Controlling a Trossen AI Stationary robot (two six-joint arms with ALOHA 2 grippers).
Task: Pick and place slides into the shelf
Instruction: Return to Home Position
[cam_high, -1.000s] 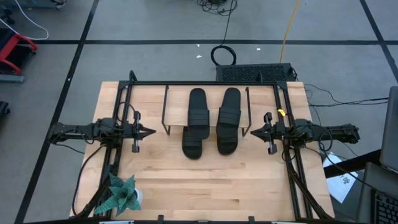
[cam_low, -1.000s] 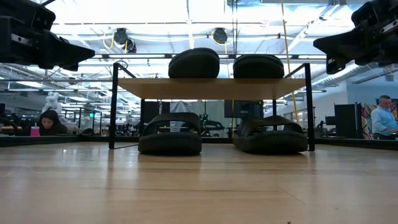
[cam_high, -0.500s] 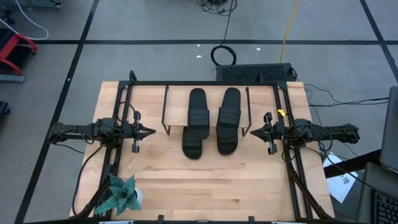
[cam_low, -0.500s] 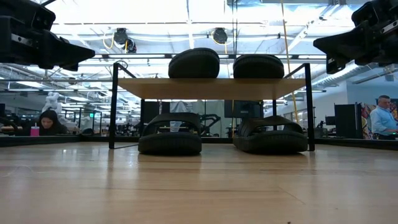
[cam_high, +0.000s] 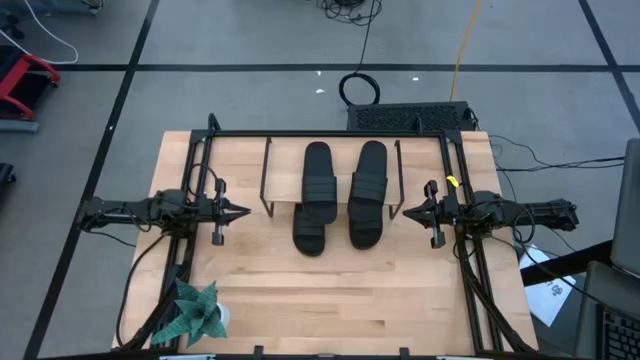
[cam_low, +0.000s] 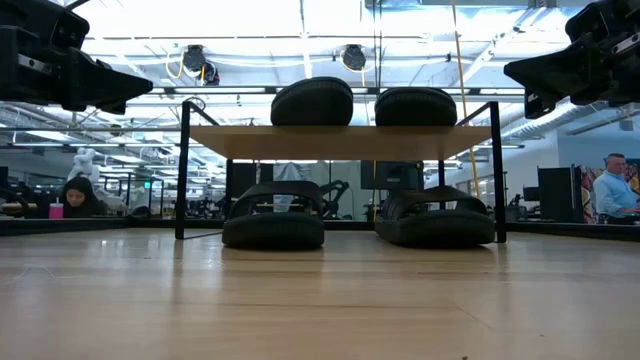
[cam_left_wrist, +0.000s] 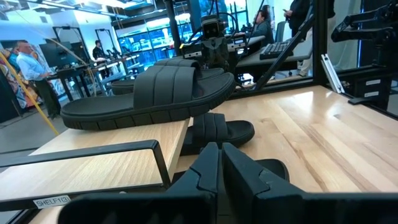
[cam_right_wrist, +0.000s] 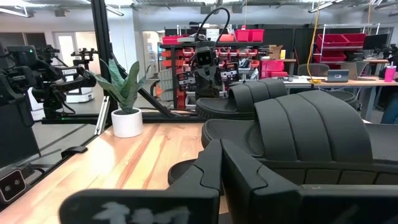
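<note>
You have the slides (cam_high: 317, 180) at centre frame, two on the shelf (cam_high: 283, 178) and two beneath it. The left hand (cam_high: 240, 212) and right hand (cam_high: 405, 211) flank it, apart, both clenched and empty above the bench (cam_high: 320, 290).

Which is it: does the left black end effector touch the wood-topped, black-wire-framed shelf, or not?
Apart. High view shows bare tabletop between the left end effector and the shelf's side frame.

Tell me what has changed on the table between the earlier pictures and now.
Nothing visibly changed. The left gripper and the right gripper hang shut on either side of the shelf; two slides lie on it, two more under it.
</note>
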